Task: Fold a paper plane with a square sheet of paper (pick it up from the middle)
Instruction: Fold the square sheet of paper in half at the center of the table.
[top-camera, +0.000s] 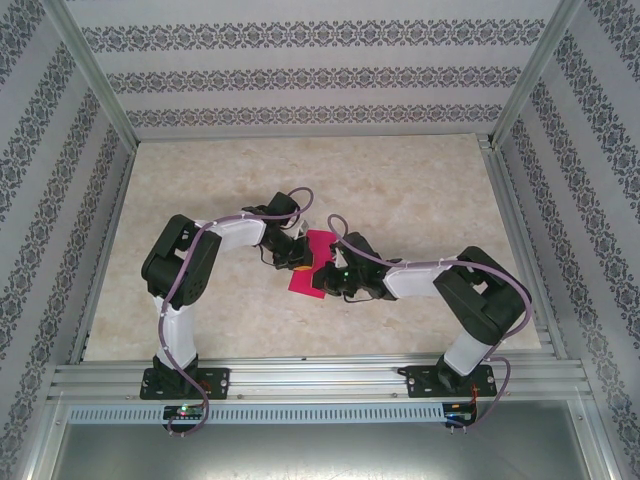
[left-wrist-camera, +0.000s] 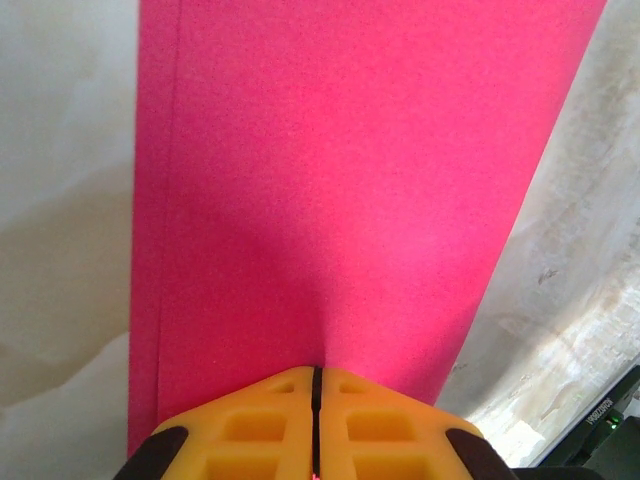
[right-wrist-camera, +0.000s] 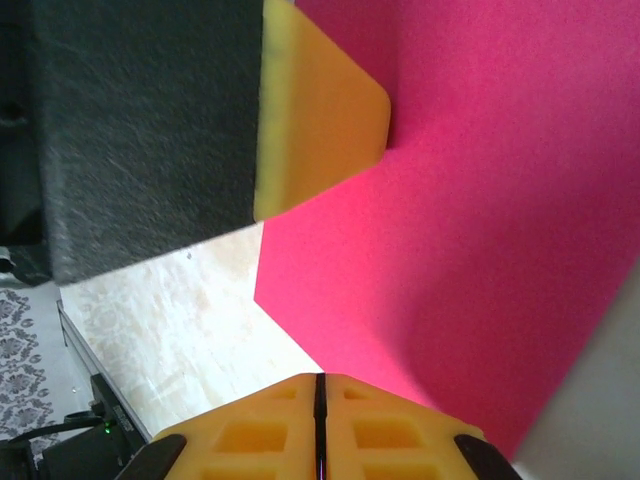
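Note:
The square sheet of paper (top-camera: 311, 270) is magenta-pink and lies on the middle of the table, between both arms. My left gripper (top-camera: 297, 258) is shut on its middle. In the left wrist view the yellow jaws (left-wrist-camera: 316, 372) meet on the sheet (left-wrist-camera: 330, 180), which runs away from them as a tall strip with a doubled edge along its left side. My right gripper (top-camera: 330, 276) is shut at its edge. Its closed tips (right-wrist-camera: 320, 378) press on the sheet (right-wrist-camera: 470, 230), and a yellow left fingertip (right-wrist-camera: 320, 120) presses on it too.
The marble-patterned table (top-camera: 420, 190) stretches behind and to both sides of the grippers. Aluminium rails (top-camera: 320, 380) run along the near edge, where the arm bases are bolted. Patterned walls and metal posts (top-camera: 100, 90) enclose the table.

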